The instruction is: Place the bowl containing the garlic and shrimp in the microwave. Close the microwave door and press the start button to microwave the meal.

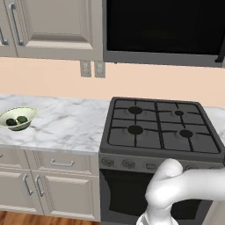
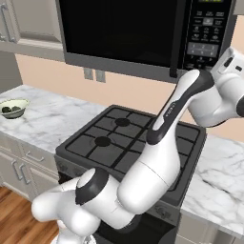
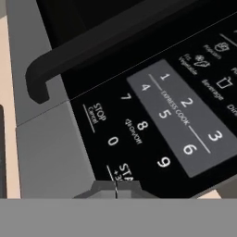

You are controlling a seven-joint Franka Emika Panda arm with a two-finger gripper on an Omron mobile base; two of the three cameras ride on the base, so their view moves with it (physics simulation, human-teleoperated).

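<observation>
The microwave (image 2: 143,64) hangs above the stove, and its black glossy microwave door (image 2: 119,28) lies flush with the front, the bar handle (image 2: 177,43) running down its right edge. From the left base view the door (image 1: 162,24) is a dark panel at the top. In the hand view my gripper (image 3: 115,190) is shut, its tips right at the start button (image 3: 126,172) on the keypad, below the handle's end (image 3: 41,78). The control panel (image 2: 206,33) sits right of the door. The bowl, the garlic and the shrimp are out of the hand view.
A pale bowl with dark green lumps (image 1: 17,117) (image 2: 13,108) rests on the marble counter (image 1: 66,125) at the far left. The gas stove (image 1: 162,127) (image 2: 119,136) is directly below the microwave. My arm (image 2: 167,124) reaches up across the stove.
</observation>
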